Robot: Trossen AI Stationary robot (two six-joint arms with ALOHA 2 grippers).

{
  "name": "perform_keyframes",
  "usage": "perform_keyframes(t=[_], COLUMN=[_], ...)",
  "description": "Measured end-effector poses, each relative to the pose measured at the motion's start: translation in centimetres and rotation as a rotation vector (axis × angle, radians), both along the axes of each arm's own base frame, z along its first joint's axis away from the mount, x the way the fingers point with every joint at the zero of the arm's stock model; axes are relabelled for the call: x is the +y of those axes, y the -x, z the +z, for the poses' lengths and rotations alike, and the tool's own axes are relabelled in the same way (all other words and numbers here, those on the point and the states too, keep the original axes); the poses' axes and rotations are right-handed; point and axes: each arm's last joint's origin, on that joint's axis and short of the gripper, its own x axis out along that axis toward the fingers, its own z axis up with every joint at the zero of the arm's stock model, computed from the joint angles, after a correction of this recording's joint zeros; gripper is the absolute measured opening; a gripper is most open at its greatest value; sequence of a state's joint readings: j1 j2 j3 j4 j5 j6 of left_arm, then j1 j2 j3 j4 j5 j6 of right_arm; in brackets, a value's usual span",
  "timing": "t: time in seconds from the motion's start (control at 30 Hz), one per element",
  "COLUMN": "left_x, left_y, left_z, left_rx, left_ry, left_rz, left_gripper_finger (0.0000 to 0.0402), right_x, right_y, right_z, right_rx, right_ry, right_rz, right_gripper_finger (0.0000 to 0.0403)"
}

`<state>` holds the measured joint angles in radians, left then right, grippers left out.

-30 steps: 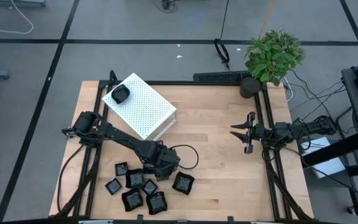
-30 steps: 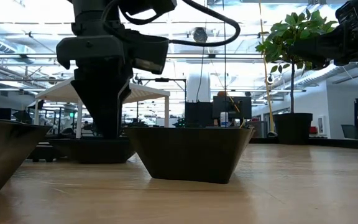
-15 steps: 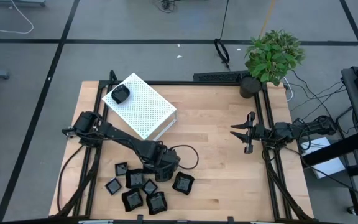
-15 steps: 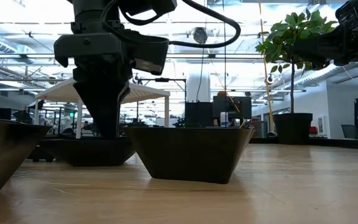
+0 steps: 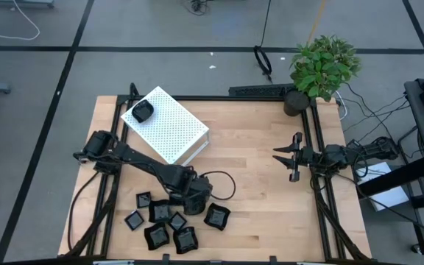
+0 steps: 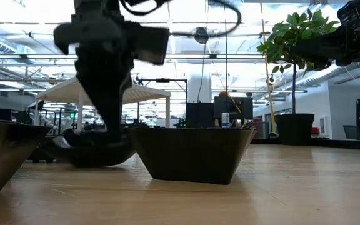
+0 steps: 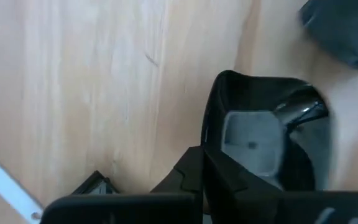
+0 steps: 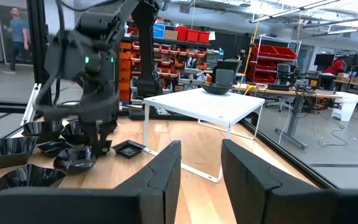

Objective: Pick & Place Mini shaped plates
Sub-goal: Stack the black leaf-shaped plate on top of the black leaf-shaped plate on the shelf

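My left gripper is clamped on the rim of one small black square plate; in my wrist view a finger crosses the near edge of the dish, which sits on the wooden table at the edge of the cluster of mini plates near the front left. From table height the held dish looks tipped, one side lifting off the wood, just behind the larger-looking dish close to that camera.

I judge this to be the end of the grasp and the start of the lift. Next I need to raise the plate straight up, clear of its neighbours, then carry it to the white perforated box, where one dark plate already rests on top. A rim pinch on a glossy dish could slip, so the lift should be gentle.

A second ago my jaws stood wide over this plate and it lay flat; now they have shut and my wrist has shifted. My right gripper waits at the right side with its fingers parted, unchanged.
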<state>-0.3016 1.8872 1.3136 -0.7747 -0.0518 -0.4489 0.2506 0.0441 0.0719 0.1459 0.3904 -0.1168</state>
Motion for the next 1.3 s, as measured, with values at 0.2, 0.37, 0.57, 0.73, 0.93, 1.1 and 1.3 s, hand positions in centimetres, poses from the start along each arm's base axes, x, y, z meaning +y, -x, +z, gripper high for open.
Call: perform_keyframes(t=[0.2, 0.37, 0.57, 0.73, 0.93, 1.1, 1.3], left_x=[0.1, 0.1, 0.8, 2.4, 4.1, 4.4, 6.1], left_y=[0.9, 2.2, 4.6, 7.3, 9.7, 10.3, 11.2], left_z=[3.2, 6.6, 11.4, 14.9, 17.3, 17.4, 17.1], left_rx=[-0.101, -0.225, -0.389, -0.492, -0.559, -0.535, -0.438], left_ry=[-0.018, -0.055, -0.067, -0.087, -0.100, -0.119, -0.150], left_rz=[0.005, -0.009, -0.006, 0.045, 0.116, 0.121, 0.212], left_gripper_finger=[0.0002, 0.0002, 0.0001, 0.0001, 0.0001, 0.0001, 0.0000], right_x=[0.0, 0.0, 0.0, 0.0, 0.0, 0.0, 0.0], right_y=[0.0, 0.0, 0.0, 0.0, 0.0, 0.0, 0.0], right_z=[0.0, 0.0, 0.0, 0.0, 0.0, 0.0, 0.0], right_rx=[0.000, 0.000, 0.000, 0.000, 0.000, 0.000, 0.000], right_ry=[0.000, 0.000, 0.000, 0.000, 0.000, 0.000, 0.000], right_rz=[0.000, 0.000, 0.000, 0.000, 0.000, 0.000, 0.000], right_gripper_finger=[0.0102, 0.0102, 0.0102, 0.0102, 0.0102, 0.0102, 0.0102])
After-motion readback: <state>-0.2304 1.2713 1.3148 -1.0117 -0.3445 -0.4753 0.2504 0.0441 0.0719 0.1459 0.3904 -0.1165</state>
